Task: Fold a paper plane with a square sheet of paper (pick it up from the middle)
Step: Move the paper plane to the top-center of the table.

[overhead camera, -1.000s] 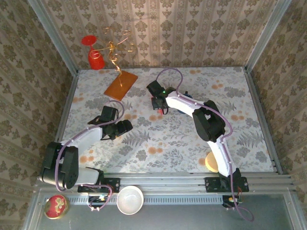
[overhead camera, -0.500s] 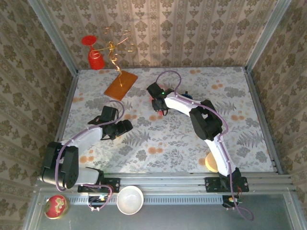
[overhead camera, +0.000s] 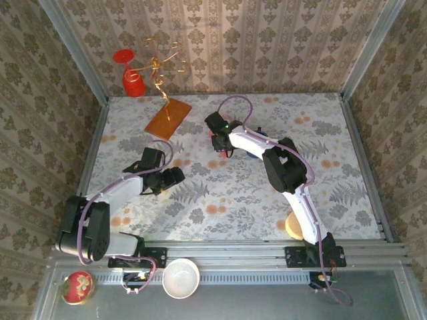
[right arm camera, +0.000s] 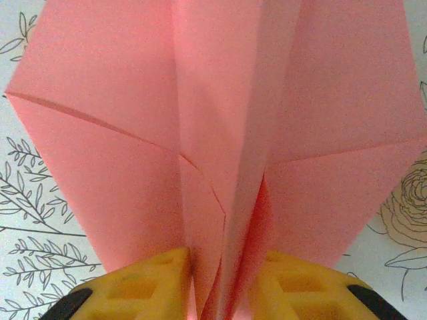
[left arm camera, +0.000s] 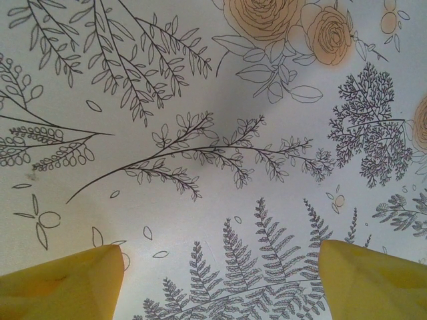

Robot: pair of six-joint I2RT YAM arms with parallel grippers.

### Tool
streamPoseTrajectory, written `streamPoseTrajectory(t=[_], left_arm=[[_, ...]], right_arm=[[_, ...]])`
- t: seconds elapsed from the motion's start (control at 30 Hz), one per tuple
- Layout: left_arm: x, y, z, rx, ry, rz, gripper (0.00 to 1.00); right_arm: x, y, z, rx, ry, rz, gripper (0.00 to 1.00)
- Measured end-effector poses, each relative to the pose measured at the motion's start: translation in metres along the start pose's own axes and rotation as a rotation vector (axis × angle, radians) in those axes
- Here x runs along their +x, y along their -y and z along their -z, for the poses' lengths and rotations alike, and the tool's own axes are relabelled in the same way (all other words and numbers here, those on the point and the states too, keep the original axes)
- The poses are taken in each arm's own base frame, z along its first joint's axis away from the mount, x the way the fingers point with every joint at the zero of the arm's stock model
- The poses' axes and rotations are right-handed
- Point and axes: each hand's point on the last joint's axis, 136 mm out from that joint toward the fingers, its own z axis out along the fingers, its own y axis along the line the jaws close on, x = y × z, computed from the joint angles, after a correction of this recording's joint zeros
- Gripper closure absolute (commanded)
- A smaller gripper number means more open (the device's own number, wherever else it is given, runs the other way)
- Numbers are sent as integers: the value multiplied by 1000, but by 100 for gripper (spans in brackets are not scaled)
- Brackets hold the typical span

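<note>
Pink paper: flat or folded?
Folded. The sheet of paper shows diagonal creases and a raised centre ridge standing between the fingers of the right tool.

The sheet of paper (right arm camera: 120, 133) is plain pink-red, deeper red down its centre crease, and the right gripper (right arm camera: 223, 257) and the left gripper (left arm camera: 220, 267) are both yellow-fingered. The tablecloth (left arm camera: 200, 100) is white with grey line-drawn ferns and twigs and pale orange roses (the wallpaper (overhead camera: 267, 40) runs to beige damask stripes), while the board (overhead camera: 168, 117) is orange-brown and the bowl (overhead camera: 181, 279) white.
</note>
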Motion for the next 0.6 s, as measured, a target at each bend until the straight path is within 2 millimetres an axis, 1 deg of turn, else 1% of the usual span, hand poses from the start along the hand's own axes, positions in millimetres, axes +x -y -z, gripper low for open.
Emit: streamPoseTrajectory(t=[0.13,0.23,0.27,0.33,0.43,0.5,0.57,0.6], left_arm=[[-6,1,6,-13,17,-15,22],[-20,10,18,-5,64,-35,22],[-26,12,24,-2,87,-40,21],[-39,16,36,3,138,-48,18],[-57,15,54,-5,223,-61,8],[-67,9,67,-26,282,-68,3],[-77,3,80,-55,344,-76,0],[-82,-1,87,-73,379,-83,0]], right_arm=[[0,0,6,-7,-10,9,60],[-8,-2,28,-38,5,3,53],[-14,-2,42,-55,21,-2,50],[-25,-1,74,-93,65,-18,45],[-36,11,135,-144,158,-45,36],[-37,26,174,-163,232,-65,30],[-30,46,205,-155,303,-83,24],[-25,58,216,-140,330,-89,21]])
